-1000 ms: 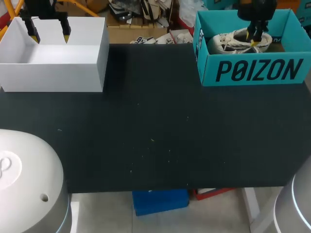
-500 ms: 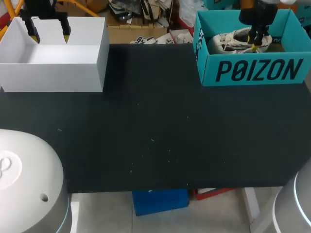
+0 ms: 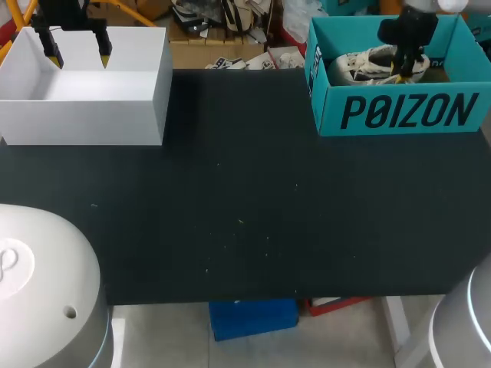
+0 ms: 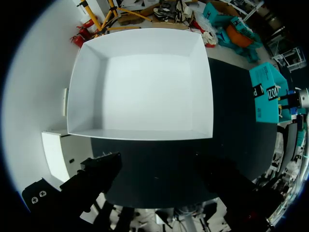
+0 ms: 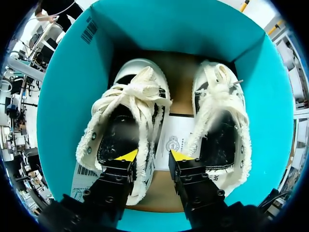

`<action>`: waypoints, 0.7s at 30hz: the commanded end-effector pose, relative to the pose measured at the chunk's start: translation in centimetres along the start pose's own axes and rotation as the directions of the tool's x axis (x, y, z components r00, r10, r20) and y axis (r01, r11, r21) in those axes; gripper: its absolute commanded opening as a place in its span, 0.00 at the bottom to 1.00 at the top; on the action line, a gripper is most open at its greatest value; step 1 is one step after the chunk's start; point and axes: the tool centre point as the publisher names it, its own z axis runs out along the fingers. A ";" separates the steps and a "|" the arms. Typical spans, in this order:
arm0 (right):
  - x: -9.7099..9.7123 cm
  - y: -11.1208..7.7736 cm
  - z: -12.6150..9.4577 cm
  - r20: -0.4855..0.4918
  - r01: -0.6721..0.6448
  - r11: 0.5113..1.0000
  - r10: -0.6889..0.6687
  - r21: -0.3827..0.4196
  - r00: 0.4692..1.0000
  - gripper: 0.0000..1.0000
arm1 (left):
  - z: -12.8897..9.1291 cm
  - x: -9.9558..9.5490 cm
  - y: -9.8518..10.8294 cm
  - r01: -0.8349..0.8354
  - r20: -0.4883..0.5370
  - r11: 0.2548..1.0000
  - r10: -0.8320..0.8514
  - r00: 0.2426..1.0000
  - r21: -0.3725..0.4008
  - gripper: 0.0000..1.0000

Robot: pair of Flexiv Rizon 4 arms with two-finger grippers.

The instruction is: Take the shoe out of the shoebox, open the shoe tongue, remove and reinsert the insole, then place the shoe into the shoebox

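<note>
A teal shoebox (image 3: 399, 113) stands at the table's far right and holds a pair of white, frayed canvas shoes (image 3: 367, 64). My right gripper (image 3: 403, 70) reaches down into the box. In the right wrist view the gripper (image 5: 153, 155) straddles the inner side wall of one shoe (image 5: 126, 121). One fingertip is inside the shoe's opening and the other is over the paper beside it, and the jaws are still open. The second shoe (image 5: 221, 121) lies beside it. My left gripper (image 3: 77, 50) hangs open over the white box (image 3: 84, 115), holding nothing.
The white open box (image 4: 140, 84) stands at the table's far left corner, with nothing inside. Printed paper (image 5: 175, 140) lies on the shoebox floor between the shoes. The black tabletop (image 3: 245, 207) stretches between the two boxes.
My right gripper has sunk a little deeper into the shoebox onto the shoe, and its fingers have drawn slightly closer together. The left arm has not moved.
</note>
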 end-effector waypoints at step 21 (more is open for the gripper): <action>0.0 0.6 4.1 -0.005 -0.043 0.999 0.043 -0.010 0.999 0.32 | -0.1 0.1 0.1 0.002 0.003 1.000 -0.002 1.000 -0.002 1.00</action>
